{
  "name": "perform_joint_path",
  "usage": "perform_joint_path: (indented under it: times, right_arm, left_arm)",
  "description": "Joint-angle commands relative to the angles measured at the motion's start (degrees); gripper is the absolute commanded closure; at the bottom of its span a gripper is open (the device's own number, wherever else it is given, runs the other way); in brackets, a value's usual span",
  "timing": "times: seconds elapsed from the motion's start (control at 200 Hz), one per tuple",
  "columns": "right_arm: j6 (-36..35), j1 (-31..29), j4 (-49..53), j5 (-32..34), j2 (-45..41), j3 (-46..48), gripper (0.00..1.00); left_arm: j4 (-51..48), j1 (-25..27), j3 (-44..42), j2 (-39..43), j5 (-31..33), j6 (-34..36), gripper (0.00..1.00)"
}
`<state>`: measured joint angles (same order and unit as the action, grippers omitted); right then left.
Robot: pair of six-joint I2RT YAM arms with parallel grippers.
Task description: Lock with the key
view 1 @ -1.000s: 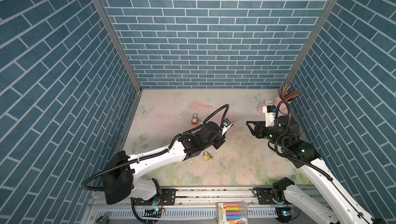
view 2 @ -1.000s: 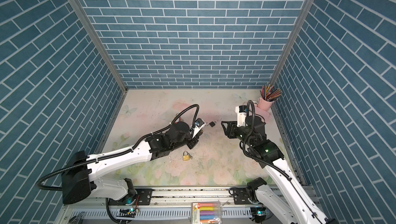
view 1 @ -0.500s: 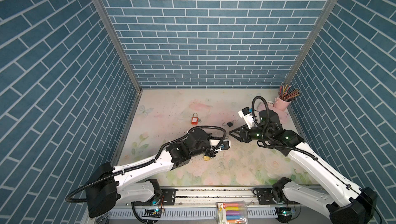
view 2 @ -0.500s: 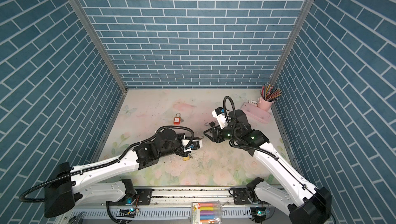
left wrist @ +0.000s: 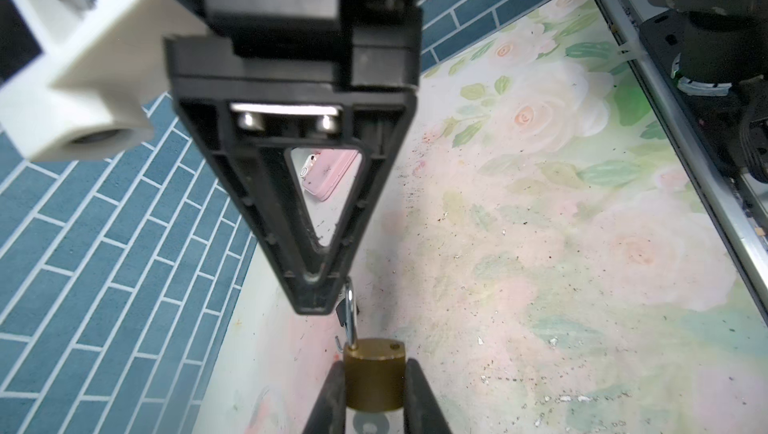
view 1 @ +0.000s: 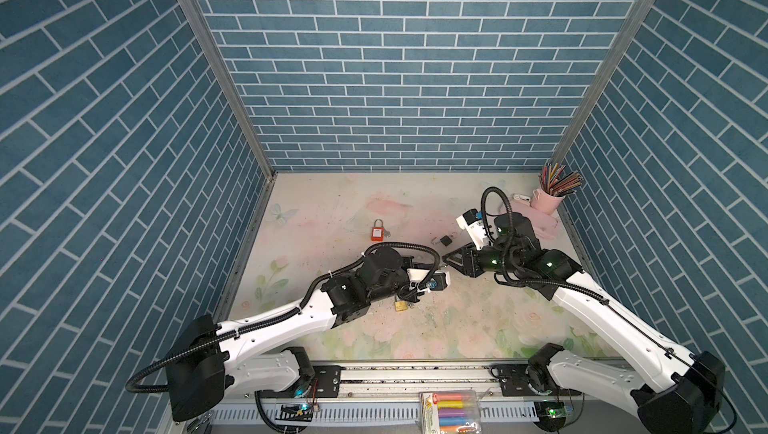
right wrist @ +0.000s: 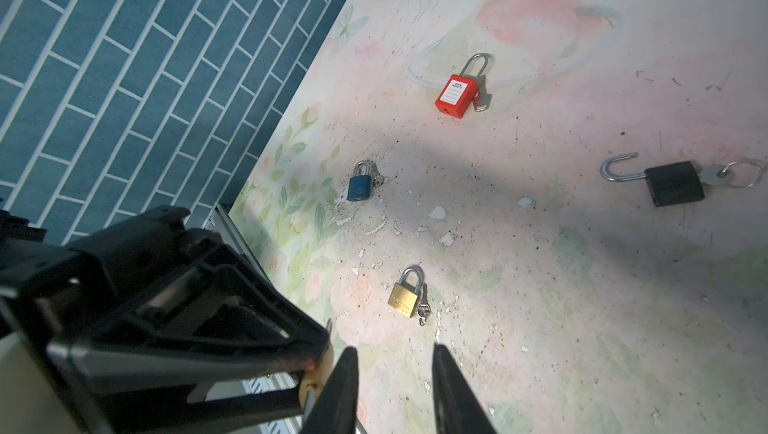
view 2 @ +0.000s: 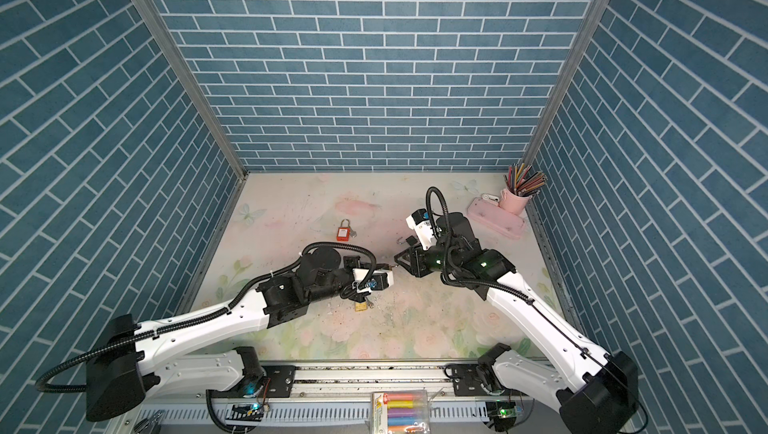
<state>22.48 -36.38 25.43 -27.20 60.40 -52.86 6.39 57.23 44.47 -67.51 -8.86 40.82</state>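
Grips a small brass padlock (left wrist: pixel 374 382) in the tightly closed left gripper (left wrist: pixel 374 365) — body pinched between both fingers, silver shackle (left wrist: pixel 351 319) aimed toward the right gripper (right wrist: pixel 392 353). Meets that gripper almost tip to tip over the middle of the floral table (right wrist: pixel 540 286) in both top views. Shows the right jaws apart (bare table between them, nothing held). Spread flat on the table — a second brass padlock (right wrist: pixel 406 294) with keys (right wrist: pixel 423 311), a red padlock (right wrist: pixel 455 93), a blue padlock (right wrist: pixel 359 189) and a black padlock (right wrist: pixel 675 184) with its shackle open.
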Motion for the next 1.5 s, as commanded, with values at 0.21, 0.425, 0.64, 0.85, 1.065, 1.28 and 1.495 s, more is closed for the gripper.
perform_joint_path:
  times: [0.21,0.425,0.64,0.85,1.065,1.28,1.495]
  right_arm:
    - [-0.87,-0.35,3.78,4.44,-5.02,1.21,0.75]
    - [-1.86,-0.34,3.19,3.53,-8.46,0.35,0.75]
    - [-3.45,-0.44,0.96,-3.91,-9.14,1.05,0.72]
    - [-4.78,-0.62,-0.12,-5.20,-7.62,0.92,0.71]
    - [-5.43,-0.86,0.07,-5.49,-5.98,1.27,0.74]
    - [-5.00,-1.01,-0.64,-6.19,-6.27,2.18,0.77]
    - [-4.99,-1.32,-1.07,-7.05,-6.05,3.19,0.71]
  left_arm:
    - [-0.21,-0.36,2.63,-0.63,-0.09,0.77,1.00]
    - [-2.38,-0.16,3.43,-1.00,-1.58,-0.39,1.00]
    - [-4.28,-0.24,4.31,-1.58,-2.65,-0.65,1.00]
    - [-4.66,-0.25,4.92,-2.15,-3.06,-0.48,1.00]
    - [-4.83,-0.23,5.10,-2.35,-3.10,-0.65,1.00]
    - [-4.72,-0.26,5.09,-2.52,-3.06,-0.64,1.00]
    - [-4.73,-0.27,5.45,-2.54,-3.01,-0.83,1.00]
